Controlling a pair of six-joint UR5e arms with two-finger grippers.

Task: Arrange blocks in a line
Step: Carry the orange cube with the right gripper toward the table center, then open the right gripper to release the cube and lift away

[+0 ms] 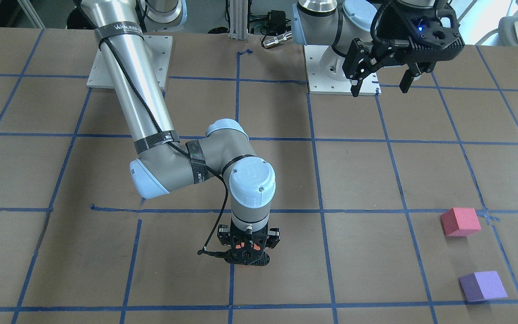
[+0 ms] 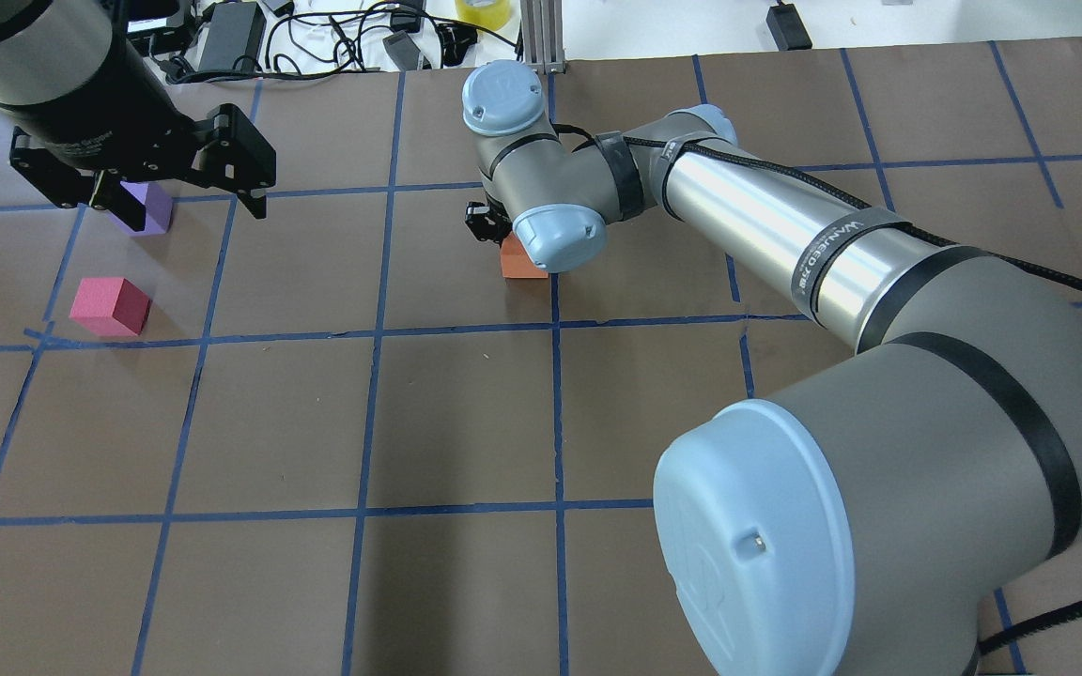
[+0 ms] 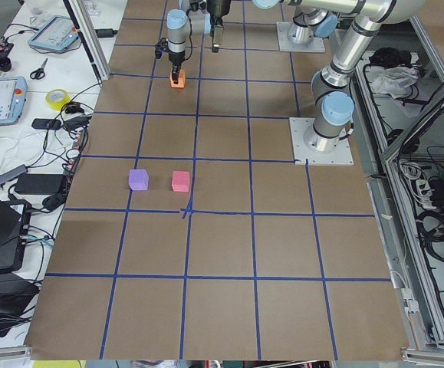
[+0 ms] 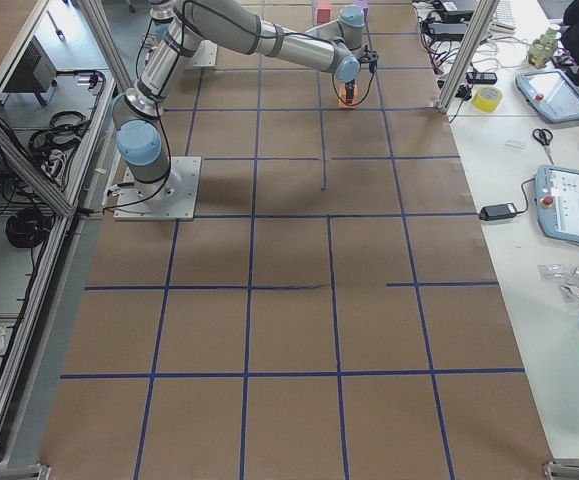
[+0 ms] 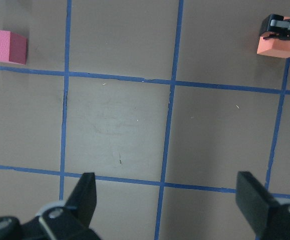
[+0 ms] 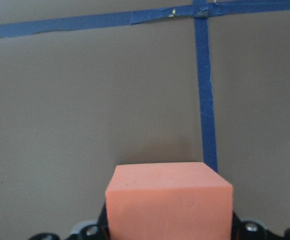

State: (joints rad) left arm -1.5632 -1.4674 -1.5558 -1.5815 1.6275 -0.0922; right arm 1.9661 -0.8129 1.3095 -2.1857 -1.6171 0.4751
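— Orange matte foam cube (image 6: 169,197): where is it?
— Between the opening fingers of the right hand (image 1: 250,248), down at the brown counter (image 2: 466,422).
— The others?
— Pink-red foam cube (image 2: 110,306) and purple foam cube (image 1: 483,285) lie well apart from the orange one. The left hand (image 5: 166,186), also far from it, hangs spread and empty.

The purple block (image 2: 158,211) sits near the pink block (image 2: 110,306). From the pink block to the orange block (image 2: 520,266), open counter (image 2: 316,422) leaves room.
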